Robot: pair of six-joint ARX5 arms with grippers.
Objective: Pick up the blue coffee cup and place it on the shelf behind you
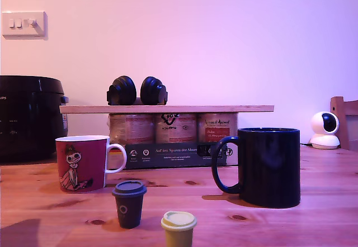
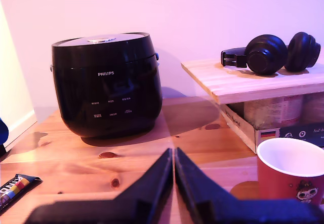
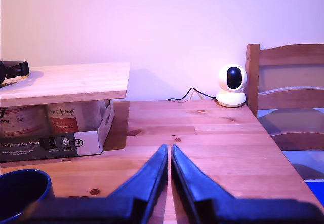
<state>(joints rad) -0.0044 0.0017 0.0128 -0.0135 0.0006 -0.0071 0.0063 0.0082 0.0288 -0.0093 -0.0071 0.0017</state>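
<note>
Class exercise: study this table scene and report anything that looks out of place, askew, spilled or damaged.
Nothing is spilled, tipped or broken. The one odd item is the headphones lying on the shelf, a bare plank resting on jars in a box. The blue coffee cup and red mug stand upright.

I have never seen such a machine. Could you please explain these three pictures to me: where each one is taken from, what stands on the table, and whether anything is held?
I am a robot with two arms. One picture comes from a fixed camera facing the wooden table. The other two ride on my arms: the black wedges are my first gripper and my second gripper, both shut and empty.

On the table stand the large dark navy ceramic mug, a red cartoon mug, a small dark lidded cup and a small yellow lidded cup. Behind them, black headphones lie on the light wooden plank shelf.
</note>
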